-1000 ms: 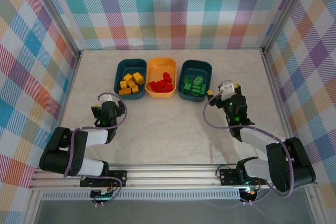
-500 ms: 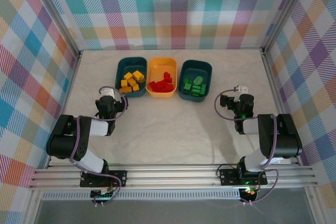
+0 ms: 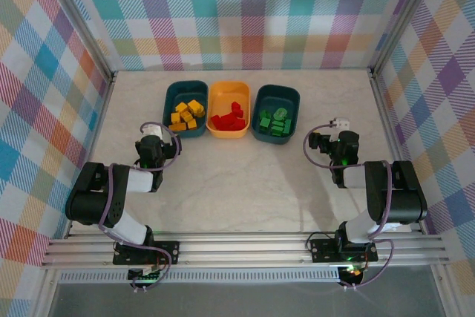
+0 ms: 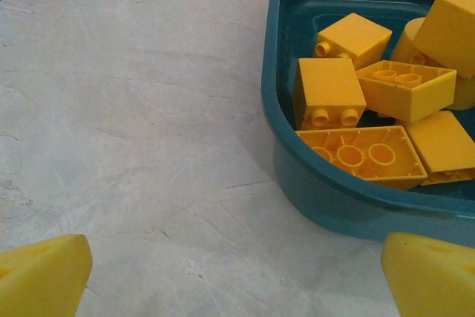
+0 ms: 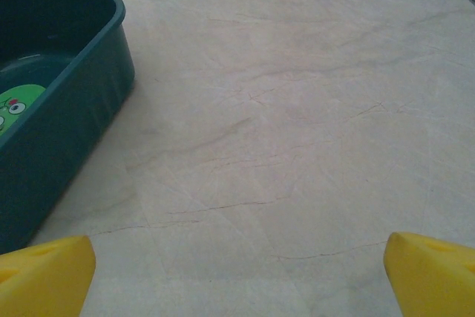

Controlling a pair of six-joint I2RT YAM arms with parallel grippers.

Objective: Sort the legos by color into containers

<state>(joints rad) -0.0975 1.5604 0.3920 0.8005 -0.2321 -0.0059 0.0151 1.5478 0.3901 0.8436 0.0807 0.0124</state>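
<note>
My left gripper (image 3: 154, 134) sits low over the table (image 3: 237, 191), just near-left of the left teal bin (image 3: 165, 113), and its jaws stand wide apart with nothing between them. In my left wrist view the two yellow fingertips (image 4: 41, 276) frame bare table, with that bin's near corner just ahead and to the right. The yellow bricks (image 3: 185, 116) lie heaped inside it, some studs sideways and some showing hollow undersides. Next along, touching or almost touching it, is the orange bin (image 3: 228, 85) with the red bricks (image 3: 228, 119) in it. Beside that is the right teal bin (image 3: 276, 88), holding the green bricks (image 3: 274, 122). My right gripper (image 3: 340, 125) rests to the right of that bin, a little apart from it. Its jaws are also spread wide and empty, and my right wrist view has the bin's side wall at left with a bit of green inside.
</note>
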